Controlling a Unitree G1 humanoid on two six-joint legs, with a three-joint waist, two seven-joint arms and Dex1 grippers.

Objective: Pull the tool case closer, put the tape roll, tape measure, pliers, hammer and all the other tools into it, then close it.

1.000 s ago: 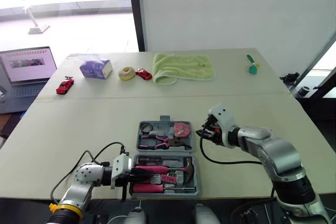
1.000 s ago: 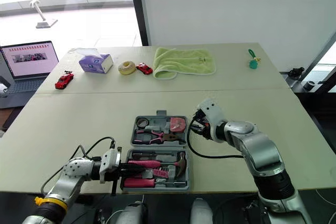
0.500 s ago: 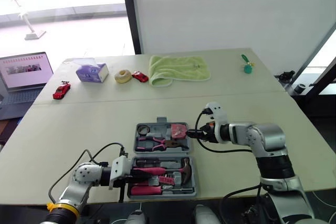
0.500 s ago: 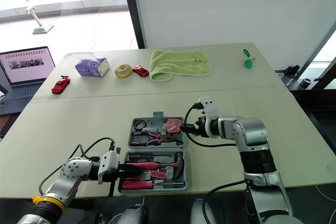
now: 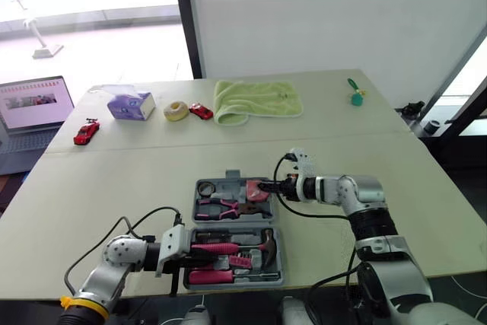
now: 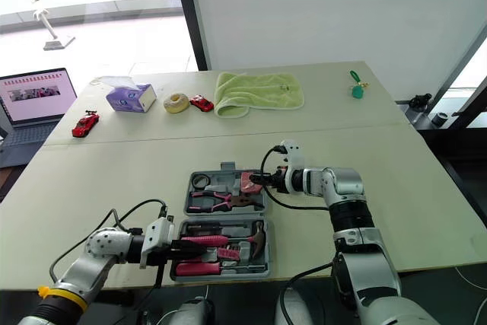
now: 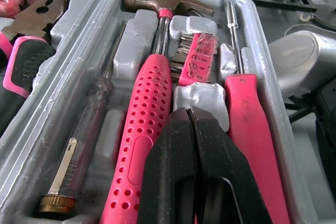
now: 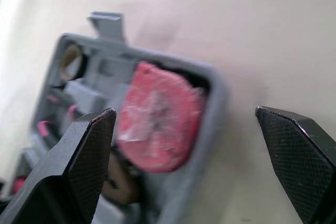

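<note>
The grey tool case (image 5: 199, 202) lies open near the table's front edge. Its far half holds pink-handled pliers (image 5: 217, 205), a small tape roll (image 5: 207, 186) and a red tape measure (image 8: 157, 119). In the near half lie a pink-handled hammer (image 7: 147, 124), a pink screwdriver (image 7: 252, 124), a bit set (image 7: 197, 59) and a thin clear-handled screwdriver (image 7: 84, 135). My left gripper (image 7: 190, 111) is shut, empty, its tips resting low over the hammer handle at the near half's left side. My right gripper (image 5: 266, 186) is open wide at the far half's right edge, level with the tape measure.
Along the table's far side are a green towel (image 5: 259, 100), a purple tissue box (image 5: 125, 104), a pale tape ring (image 5: 176, 110), two red toy cars (image 5: 82, 132) and a green object (image 5: 354, 95). A laptop (image 5: 30, 108) stands off the left edge.
My right gripper has moved left across the table to the far half's right edge, beside the tape measure. The camera shifted slightly. My left gripper has stayed at the hammer handle.
</note>
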